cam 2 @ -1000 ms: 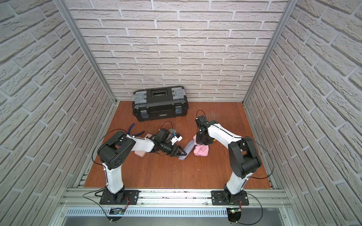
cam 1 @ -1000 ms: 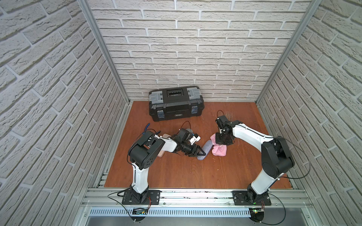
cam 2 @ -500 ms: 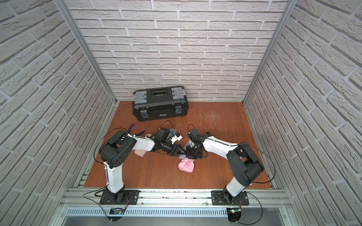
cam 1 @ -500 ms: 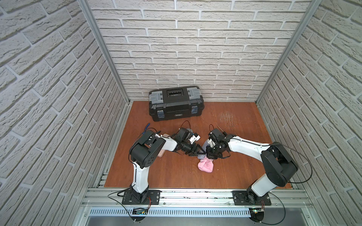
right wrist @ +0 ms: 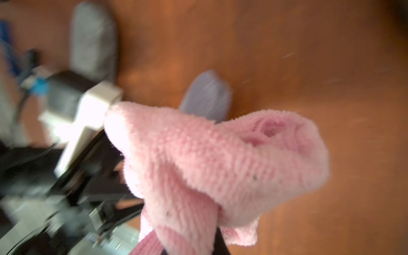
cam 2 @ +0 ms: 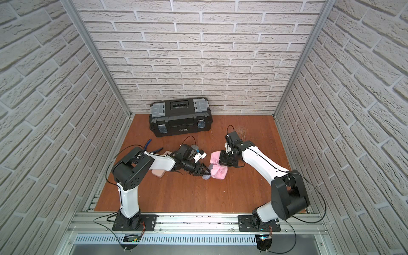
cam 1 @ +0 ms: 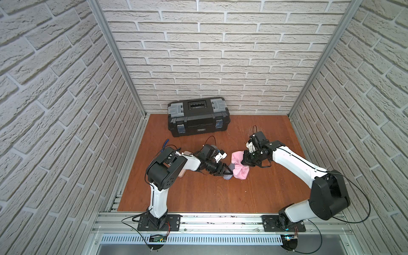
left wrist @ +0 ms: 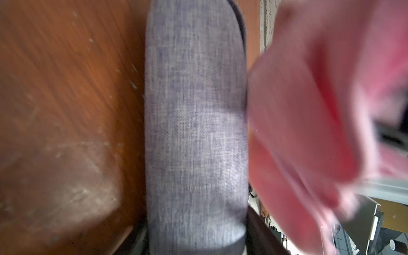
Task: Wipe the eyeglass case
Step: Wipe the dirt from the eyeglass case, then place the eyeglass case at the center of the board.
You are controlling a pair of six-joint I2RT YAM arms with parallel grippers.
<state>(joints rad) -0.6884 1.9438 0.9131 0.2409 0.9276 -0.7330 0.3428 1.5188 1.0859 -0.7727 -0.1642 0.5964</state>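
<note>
Top views, both: wooden worktop (cam 1: 220, 198), two arms meeting at frame centre.

- Eyeglass case (cam 1: 227, 176): grey-blue fabric, just below frame centre. Only one rounded end shows; the rest is hidden under cloth and gripper. In the left wrist view it runs lengthwise down the middle of the frame.
- Left gripper (cam 1: 228, 173): clenched on the eyeglass case. In the left wrist view, dark jaws flank the case at the lower edge.
- Pink cloth (cam 1: 239, 167): bunched terry, right of the case end and lying against it. The left wrist view shows it pressed along one long side of the case.
- Right gripper (cam 1: 247, 162): clamped on the upper part of the pink cloth, right of frame centre.
- Toolbox (cam 1: 197, 119): black with grey latches, lid shut, at the back wall, upper centre.
- Pliers (cam 1: 165, 143): blue-handled, left of centre, beside the left arm.
- Peach block (cam 2: 159, 173): partly under the left forearm.
- Second grey case (right wrist: 92, 39): blurred, upper left of the right wrist view, apart from the cloth.
</note>
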